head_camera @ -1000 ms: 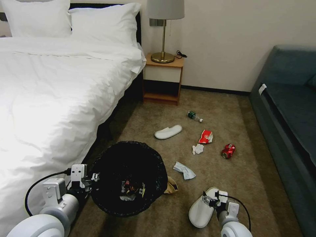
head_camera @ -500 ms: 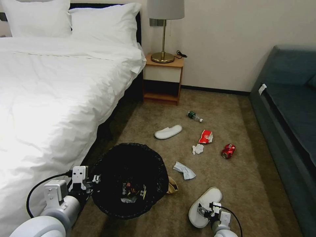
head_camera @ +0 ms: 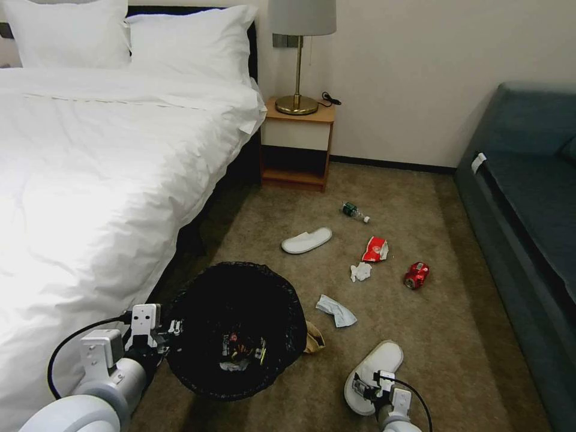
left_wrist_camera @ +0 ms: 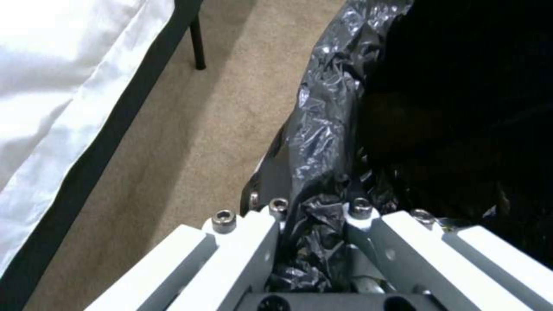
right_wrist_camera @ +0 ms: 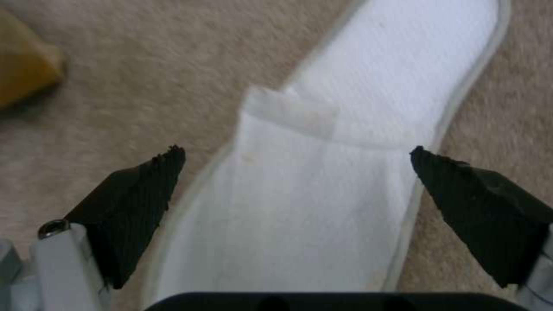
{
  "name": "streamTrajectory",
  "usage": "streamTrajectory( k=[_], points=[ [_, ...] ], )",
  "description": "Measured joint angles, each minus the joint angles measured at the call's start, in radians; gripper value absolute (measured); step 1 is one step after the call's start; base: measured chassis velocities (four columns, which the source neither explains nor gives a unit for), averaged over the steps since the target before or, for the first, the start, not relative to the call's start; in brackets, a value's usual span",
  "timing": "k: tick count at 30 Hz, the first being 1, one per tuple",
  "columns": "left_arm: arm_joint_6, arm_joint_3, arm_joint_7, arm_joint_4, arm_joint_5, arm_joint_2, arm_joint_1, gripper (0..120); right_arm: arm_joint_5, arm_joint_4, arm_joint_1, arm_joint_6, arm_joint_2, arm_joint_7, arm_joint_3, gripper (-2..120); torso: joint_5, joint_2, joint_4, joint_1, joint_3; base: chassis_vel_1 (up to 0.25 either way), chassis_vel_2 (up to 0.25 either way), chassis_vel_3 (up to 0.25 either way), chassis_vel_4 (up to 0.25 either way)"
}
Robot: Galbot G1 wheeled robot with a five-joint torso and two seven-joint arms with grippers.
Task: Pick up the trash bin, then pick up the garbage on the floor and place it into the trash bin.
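Right gripper wide open astride slipper

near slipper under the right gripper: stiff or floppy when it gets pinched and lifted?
Probably floppy: the near slipper looks like thin flat white fabric with a soft upper band, so it may fold or droop beyond the pinch. Likely light for its size. It lies flat on the carpet, so the open right gripper, straddling it, may have to pinch the fabric rather than the sole.
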Motion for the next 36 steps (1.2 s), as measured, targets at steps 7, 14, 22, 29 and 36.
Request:
streamTrajectory(
  k=[7,14,22,29,36],
  points=[
    [0.0,0.001,0.004,0.0,0.002,-0.001,-0.003,2,-0.022,0.016,-0.008,0.0,0.01,0.007,-0.011,100,0.0,0.0,0.0,0.0,0.0,0.0,0.0,0.0,0.0],
    [0.0,-0.003,0.007,0.0,0.002,0.0,-0.001,2,-0.021,-0.015,0.008,-0.003,0.023,0.004,-0.008,100,0.0001,0.0,0.0,0.0,0.0,0.0,0.0,0.0,0.0],
    [0.0,0.001,0.012,0.0,0.008,-0.001,-0.004,2,-0.013,-0.089,0.042,0.001,0.039,0.004,-0.004,100,0.0002,0.0,0.0,0.0,0.0,0.0,0.0,0.0,0.0],
    [0.0,0.0,0.014,0.0,0.01,-0.001,-0.004,2,-0.013,-0.107,0.054,0.011,0.044,0.002,-0.004,82,0.0,0.0,0.0,0.0,0.0,0.0,0.0,0.0,0.0],
    [0.0,0.002,0.015,0.0,0.01,-0.001,-0.011,2,-0.009,-0.102,0.057,0.011,0.044,-0.001,-0.004,60,0.0001,0.0,0.0,0.0,0.0,0.0,0.0,0.0,0.0]
  ],
)
